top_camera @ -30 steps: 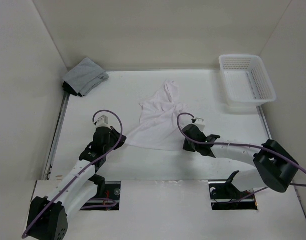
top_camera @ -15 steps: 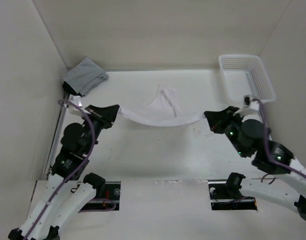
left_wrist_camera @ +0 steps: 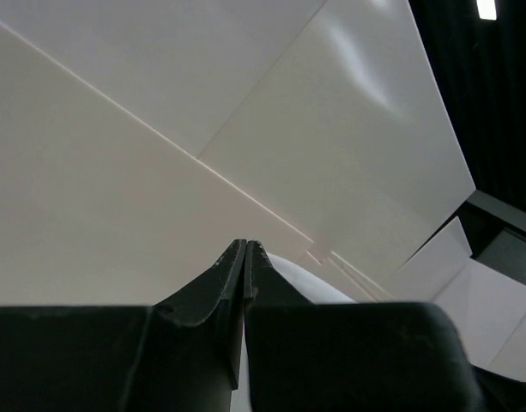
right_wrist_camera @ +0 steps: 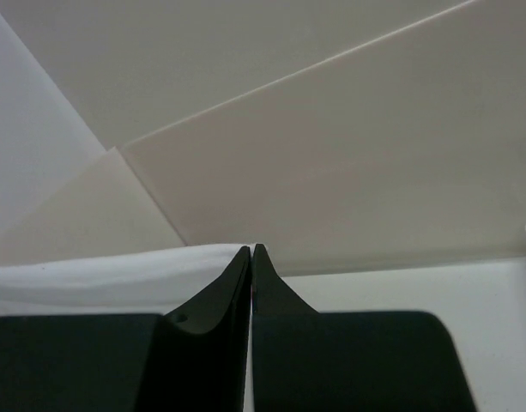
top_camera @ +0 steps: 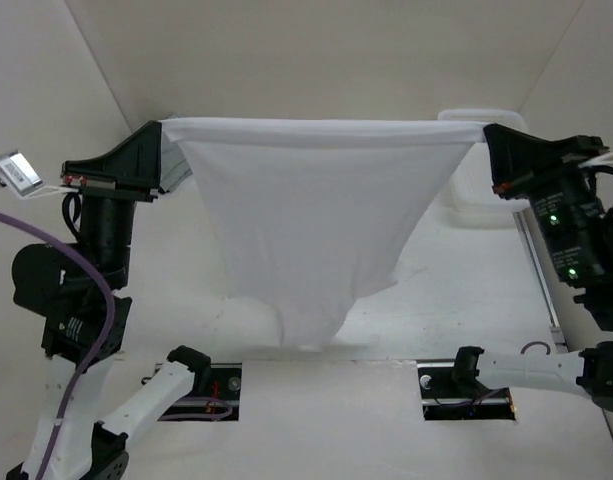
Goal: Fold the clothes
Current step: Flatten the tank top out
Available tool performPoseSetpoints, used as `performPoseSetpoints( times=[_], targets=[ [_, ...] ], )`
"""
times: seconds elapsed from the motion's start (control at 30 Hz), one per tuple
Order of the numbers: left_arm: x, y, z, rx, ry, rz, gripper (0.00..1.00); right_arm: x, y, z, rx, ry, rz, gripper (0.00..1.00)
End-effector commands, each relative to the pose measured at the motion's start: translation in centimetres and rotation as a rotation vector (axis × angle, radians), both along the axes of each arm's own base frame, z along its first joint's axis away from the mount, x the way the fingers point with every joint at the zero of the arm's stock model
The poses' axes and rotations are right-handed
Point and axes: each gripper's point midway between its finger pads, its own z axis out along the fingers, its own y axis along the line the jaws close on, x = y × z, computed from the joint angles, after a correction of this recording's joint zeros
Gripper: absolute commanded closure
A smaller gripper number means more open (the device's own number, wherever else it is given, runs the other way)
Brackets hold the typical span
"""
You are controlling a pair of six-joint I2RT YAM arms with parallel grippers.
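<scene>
My left pincer (top_camera: 162, 150) and right pincer (top_camera: 489, 135) are each pressed together on an upper corner of the white garment (top_camera: 306, 210), which hangs spread between them above the table (top_camera: 456, 300). The top edge is taut and nearly level, and the long axis runs left to right. The body tapers downward to a narrow lower end near the table's near edge. I cannot tell whether it touches. The left wall (top_camera: 46, 90) and right wall (top_camera: 586, 50) stand close outside the pincers.
</scene>
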Motion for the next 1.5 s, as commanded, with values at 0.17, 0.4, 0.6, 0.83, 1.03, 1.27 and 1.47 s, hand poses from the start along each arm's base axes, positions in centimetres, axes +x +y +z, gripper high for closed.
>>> performPoseSetpoints(
  times=[0.17, 0.4, 0.6, 0.83, 1.03, 1.27, 1.47],
  targets=[
    [14.2, -0.6, -10.3, 0.078, 0.284, 0.119, 1.00, 11.1, 5.9, -6.6, -0.178, 0.091, 0.007, 0.97],
    [23.2, 2.1, -13.5, 0.041, 0.399, 0.126, 1.00, 22.8, 6.1, -10.3, -0.138, 0.214, 0.024, 0.98],
    [25.2, 2.6, -9.0, 0.048, 0.337, 0.126, 1.00, 25.3, 5.6, -4.6, -0.122, 0.157, 0.009, 0.98],
    [23.0, 2.8, -6.5, 0.052, 0.280, 0.124, 1.00, 22.9, 4.8, -2.5, -0.110, 0.128, 0.011, 0.97],
    [20.7, 2.5, -12.0, 0.047, 0.349, 0.122, 1.00, 20.1, 4.6, -9.8, -0.082, 0.206, 0.020, 0.97],
    [14.0, 1.3, -27.5, 0.040, 0.556, 0.080, 1.00, 12.0, 6.1, -26.8, -0.039, 0.428, 0.091, 0.97],
    [6.4, 0.8, -40.6, 0.075, 0.809, 0.018, 1.00, 3.0, 8.3, -40.7, -0.085, 0.690, 0.239, 0.97]
  ],
)
